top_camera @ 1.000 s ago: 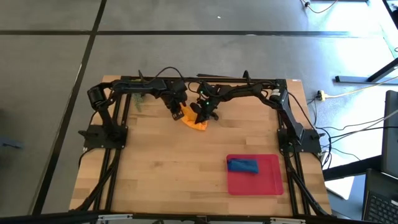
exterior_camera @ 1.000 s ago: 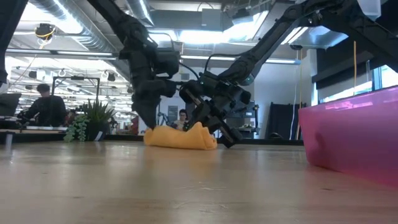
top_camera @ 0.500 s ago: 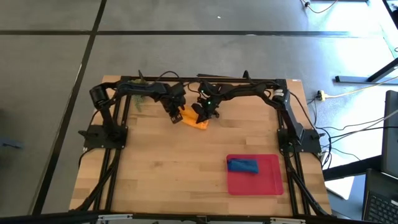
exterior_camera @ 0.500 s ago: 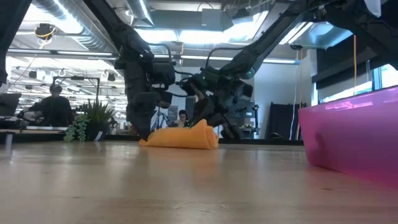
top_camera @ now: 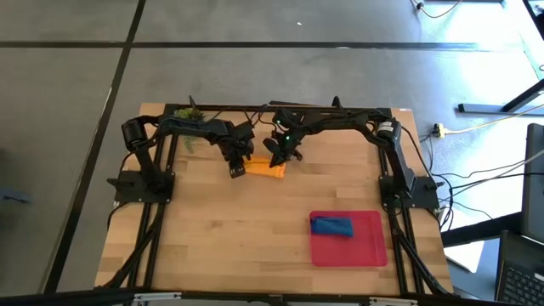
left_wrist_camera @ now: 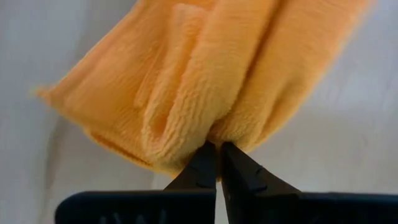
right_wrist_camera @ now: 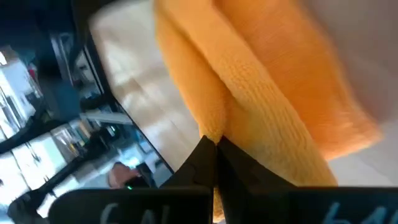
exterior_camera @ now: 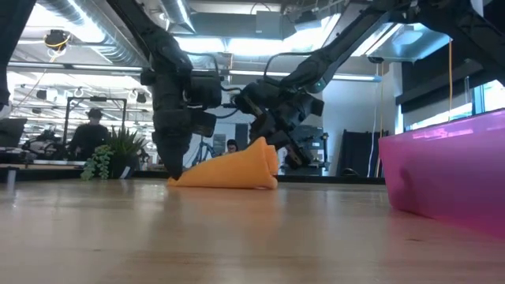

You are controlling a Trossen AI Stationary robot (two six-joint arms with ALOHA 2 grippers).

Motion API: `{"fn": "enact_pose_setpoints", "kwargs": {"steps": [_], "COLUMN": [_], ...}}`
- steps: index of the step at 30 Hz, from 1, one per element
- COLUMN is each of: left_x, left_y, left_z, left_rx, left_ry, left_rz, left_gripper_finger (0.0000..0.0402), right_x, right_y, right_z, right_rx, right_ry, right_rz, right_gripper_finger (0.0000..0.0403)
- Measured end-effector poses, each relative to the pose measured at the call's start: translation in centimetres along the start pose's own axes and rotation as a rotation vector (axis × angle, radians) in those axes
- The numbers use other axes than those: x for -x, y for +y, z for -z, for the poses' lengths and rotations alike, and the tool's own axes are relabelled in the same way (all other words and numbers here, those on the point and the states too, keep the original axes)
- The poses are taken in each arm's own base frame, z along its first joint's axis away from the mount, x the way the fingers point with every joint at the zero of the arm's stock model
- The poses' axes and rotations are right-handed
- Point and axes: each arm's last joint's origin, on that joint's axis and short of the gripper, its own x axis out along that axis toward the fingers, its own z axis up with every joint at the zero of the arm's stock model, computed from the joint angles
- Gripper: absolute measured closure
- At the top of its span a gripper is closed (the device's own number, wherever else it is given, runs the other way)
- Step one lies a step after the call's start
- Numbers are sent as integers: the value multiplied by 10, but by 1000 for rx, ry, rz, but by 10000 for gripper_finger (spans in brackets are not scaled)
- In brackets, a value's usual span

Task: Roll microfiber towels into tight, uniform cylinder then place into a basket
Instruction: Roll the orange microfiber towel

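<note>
Orange towel (exterior_camera: 229,170) bunched, folded, one end raised; blue towel (top_camera: 331,226) rolled, in red basket (top_camera: 371,251)

Both arms reach in to table's far-middle, tips near each other. L gripper (top_camera: 237,169) low at the wood, fingers pinched tight. R gripper (top_camera: 278,160) held higher, tilted, fingers also pressed together.

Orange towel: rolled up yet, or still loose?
Still loose: the orange towel lies in bunched folds, one end lifted, pinched by the left gripper and right gripper.
</note>
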Motion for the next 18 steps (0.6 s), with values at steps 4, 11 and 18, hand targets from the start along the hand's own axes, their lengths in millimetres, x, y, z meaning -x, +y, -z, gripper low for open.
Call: {"fn": "enact_pose_setpoints", "kwargs": {"steps": [4,11,18], "left_x": [-2,-5,-5], "left_y": [-9,-17,-19], "left_z": [0,-1,-1], "left_rx": [-52,-84,-89], "left_ry": [8,14,13], "left_rz": [-3,0,3], "left_gripper_finger": [401,401,401], "right_x": [6,-4,-11], "right_y": [-6,-27,-37], "right_z": [-5,-17,-22], "right_rx": [-64,-159,-190], "right_ry": [-14,2,-9], "right_rz": [6,29,64], "right_gripper_finger": [394,394,394]}}
